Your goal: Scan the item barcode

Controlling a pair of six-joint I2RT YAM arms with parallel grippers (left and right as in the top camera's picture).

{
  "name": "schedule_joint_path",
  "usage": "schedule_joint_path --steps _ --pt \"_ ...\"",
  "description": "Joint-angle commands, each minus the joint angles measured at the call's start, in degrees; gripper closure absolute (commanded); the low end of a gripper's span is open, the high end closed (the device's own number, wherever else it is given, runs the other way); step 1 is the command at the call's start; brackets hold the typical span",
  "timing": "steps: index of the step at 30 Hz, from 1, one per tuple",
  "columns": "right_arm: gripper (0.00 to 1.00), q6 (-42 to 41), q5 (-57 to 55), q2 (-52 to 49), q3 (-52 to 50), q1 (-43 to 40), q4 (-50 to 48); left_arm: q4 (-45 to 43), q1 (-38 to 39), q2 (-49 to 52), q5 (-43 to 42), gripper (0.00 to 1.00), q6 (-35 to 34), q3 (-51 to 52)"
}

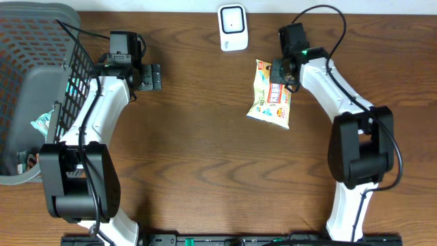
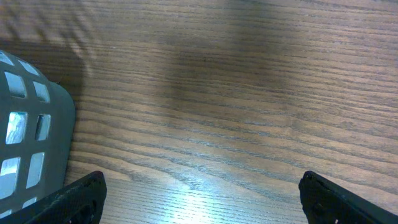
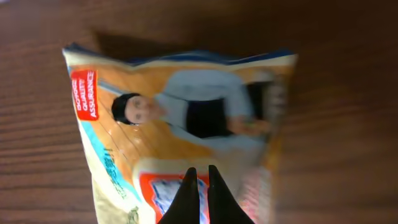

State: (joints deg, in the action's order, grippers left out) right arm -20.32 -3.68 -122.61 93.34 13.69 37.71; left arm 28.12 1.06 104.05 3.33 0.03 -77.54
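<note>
The item is a yellow and orange snack packet [image 1: 270, 94] with a printed figure, lying flat on the wooden table right of centre. It fills the right wrist view as the packet [image 3: 174, 118]. My right gripper [image 1: 277, 74] is over the packet's upper right part. Its black fingers are pressed together above the printed face, and the right gripper [image 3: 199, 171] has nothing visibly between them. No barcode shows on the upward face. The white scanner [image 1: 232, 27] stands at the table's far edge. My left gripper [image 1: 154, 76] stands wide open over bare wood, where the left gripper [image 2: 199, 199] holds nothing.
A grey mesh basket [image 1: 27, 41] takes up the far left, with a few packets [image 1: 41, 123] inside. Its corner, the basket [image 2: 31, 143], shows at the left of the left wrist view. Bare wood lies between the two arms.
</note>
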Motion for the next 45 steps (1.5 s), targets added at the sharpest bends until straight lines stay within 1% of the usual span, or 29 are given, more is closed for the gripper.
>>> schedule_joint_path --steps 1,5,7,9,13,17,19,22,25,27,32,37,41,43,45 --pt "0.99 1.9 4.5 -3.3 -1.3 0.9 -0.8 0.1 0.0 0.1 0.3 0.02 0.2 0.1" --pt "0.99 1.9 4.5 -3.3 -1.0 2.1 -0.7 0.1 0.0 0.1 0.3 0.02 0.2 0.1" --pt "0.99 2.0 6.9 -2.4 0.0 2.2 1.3 0.1 0.0 0.1 0.3 0.02 0.2 0.1" --pt "0.99 2.9 9.6 -0.6 1.2 2.1 3.3 0.1 0.0 0.1 0.3 0.02 0.2 0.1" --pt "0.99 4.4 10.1 4.5 2.4 2.7 6.0 0.1 0.0 0.1 0.3 0.02 0.2 0.1" --pt "0.99 4.7 9.9 8.3 2.3 2.9 12.7 0.1 0.0 0.1 0.3 0.02 0.2 0.1" --pt "0.99 4.7 9.8 8.2 2.2 2.9 16.8 0.1 0.0 0.1 0.3 0.03 0.2 0.1" --pt "0.99 4.7 9.7 7.4 0.4 3.2 19.4 0.1 0.0 0.1 0.3 0.02 0.2 0.1" --pt "0.99 3.1 6.7 6.9 -3.1 3.5 18.7 0.1 0.0 0.1 0.3 0.02 0.2 0.1" --pt "0.99 2.1 5.6 6.7 -6.4 3.7 16.2 0.1 0.0 0.1 0.3 0.02 0.2 0.1" --pt "0.99 2.1 8.5 6.4 -13.0 4.3 9.6 0.1 0.0 0.1 0.3 0.02 0.2 0.1" --pt "0.99 1.5 8.0 7.0 -12.5 4.7 11.1 0.1 0.0 0.1 0.3 0.02 0.2 0.1" --pt "0.99 1.7 4.1 8.9 -8.0 3.4 14.6 0.1 0.0 0.1 0.3 0.02 0.2 0.1" --pt "0.97 2.3 2.6 10.0 -5.1 2.4 16.2 0.1 0.0 0.1 0.3 0.02 0.2 0.1" --pt "0.80 2.8 0.5 11.1 -1.8 0.8 16.7 0.1 0.0 0.1 0.3 0.02 0.2 0.1"
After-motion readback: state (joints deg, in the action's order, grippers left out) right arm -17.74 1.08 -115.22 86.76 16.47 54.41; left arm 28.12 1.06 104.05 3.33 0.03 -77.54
